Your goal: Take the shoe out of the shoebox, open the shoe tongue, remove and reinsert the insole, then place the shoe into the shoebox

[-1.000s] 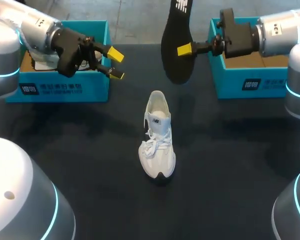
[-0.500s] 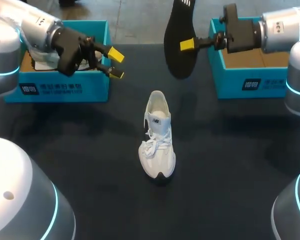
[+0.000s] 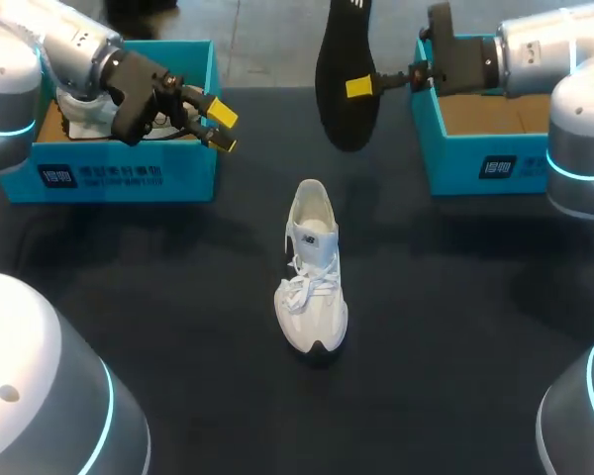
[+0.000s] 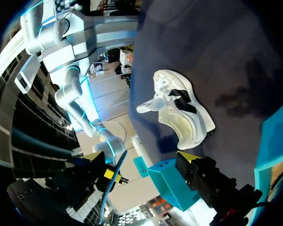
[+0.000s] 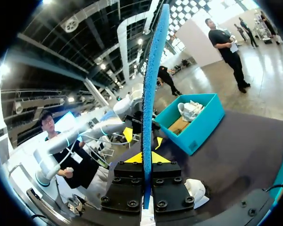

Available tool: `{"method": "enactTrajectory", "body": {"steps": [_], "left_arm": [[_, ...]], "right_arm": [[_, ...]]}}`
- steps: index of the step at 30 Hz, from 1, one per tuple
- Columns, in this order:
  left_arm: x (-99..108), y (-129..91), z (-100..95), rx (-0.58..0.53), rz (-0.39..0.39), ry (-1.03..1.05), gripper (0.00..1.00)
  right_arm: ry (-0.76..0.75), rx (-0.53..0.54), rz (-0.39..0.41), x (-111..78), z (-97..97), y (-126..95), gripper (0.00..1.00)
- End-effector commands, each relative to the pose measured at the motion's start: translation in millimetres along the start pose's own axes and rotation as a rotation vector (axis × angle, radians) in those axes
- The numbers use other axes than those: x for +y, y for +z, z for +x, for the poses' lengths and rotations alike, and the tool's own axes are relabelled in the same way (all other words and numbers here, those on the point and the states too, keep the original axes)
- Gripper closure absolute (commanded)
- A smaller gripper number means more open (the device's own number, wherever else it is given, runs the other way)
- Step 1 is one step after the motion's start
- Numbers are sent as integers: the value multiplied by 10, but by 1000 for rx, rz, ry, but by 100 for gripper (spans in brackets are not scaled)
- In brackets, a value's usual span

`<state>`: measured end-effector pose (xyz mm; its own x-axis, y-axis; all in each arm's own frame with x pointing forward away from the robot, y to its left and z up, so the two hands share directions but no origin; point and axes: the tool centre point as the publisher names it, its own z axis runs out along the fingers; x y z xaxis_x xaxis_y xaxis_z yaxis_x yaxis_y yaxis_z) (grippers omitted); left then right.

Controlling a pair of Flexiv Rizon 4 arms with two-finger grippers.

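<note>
Black table (image 3: pixel 178 327) carrying everything. Teal left shoebox (image 3: pixel 119 178) sitting beneath and behind left gripper (image 3: pixel 218 127); right shoebox (image 3: pixel 475 163) lying just behind right gripper (image 3: pixel 359 87). White shoe (image 3: pixel 312 272) standing upright below both grippers, well apart. Right gripper pinching black insole (image 3: pixel 342 89) from both sides, holding it aloft. Left gripper hovering, fingers spread, carrying nothing. Likely reinsertion coming: aiming toe-end into collar, left bracing shoe.
</note>
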<state>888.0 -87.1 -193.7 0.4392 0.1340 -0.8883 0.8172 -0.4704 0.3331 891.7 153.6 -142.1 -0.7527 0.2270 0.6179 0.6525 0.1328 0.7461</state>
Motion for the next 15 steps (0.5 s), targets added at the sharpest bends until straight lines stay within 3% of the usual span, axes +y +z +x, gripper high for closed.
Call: {"method": "enactTrajectory", "body": {"steps": [1,10,15], "left_arm": [[-1,-1,85,-4,-3,18,0],[-82,59,221,16,-31,21,0],[-109,132,284,58,-18,16,0]], "right_arm": [[-12,7,1,6,-169,177,100],[-73,3,16,-28,-322,324,100],[-72,14,20,-138,-413,391,100]]}}
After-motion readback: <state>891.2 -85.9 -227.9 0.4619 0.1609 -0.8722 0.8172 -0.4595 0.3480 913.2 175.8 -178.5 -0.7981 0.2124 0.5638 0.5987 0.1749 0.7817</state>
